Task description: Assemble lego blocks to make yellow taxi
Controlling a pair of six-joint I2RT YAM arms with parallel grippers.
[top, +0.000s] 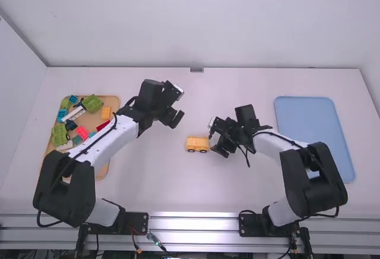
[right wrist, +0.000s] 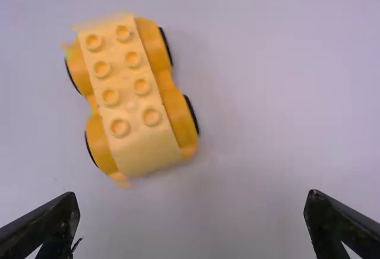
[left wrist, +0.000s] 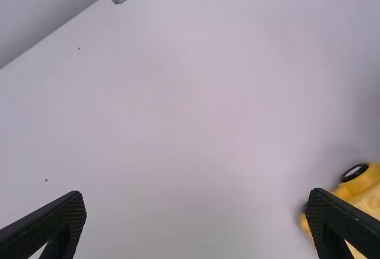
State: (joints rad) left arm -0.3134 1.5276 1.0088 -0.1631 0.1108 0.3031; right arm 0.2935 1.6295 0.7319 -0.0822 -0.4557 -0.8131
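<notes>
Yellow car [top: 198, 142] sits on its wheels on the white table [top: 160, 182], studs up, just beside the right gripper [top: 214, 136], whose fingers are spread and grasp nothing. The left gripper [top: 179, 104] hangs beyond the car, also released, its fingers wide apart and bare. Loose blocks [top: 92, 103] lie on the tan tray [top: 113, 101], with a blue tray [top: 306, 119] at the far right.
</notes>
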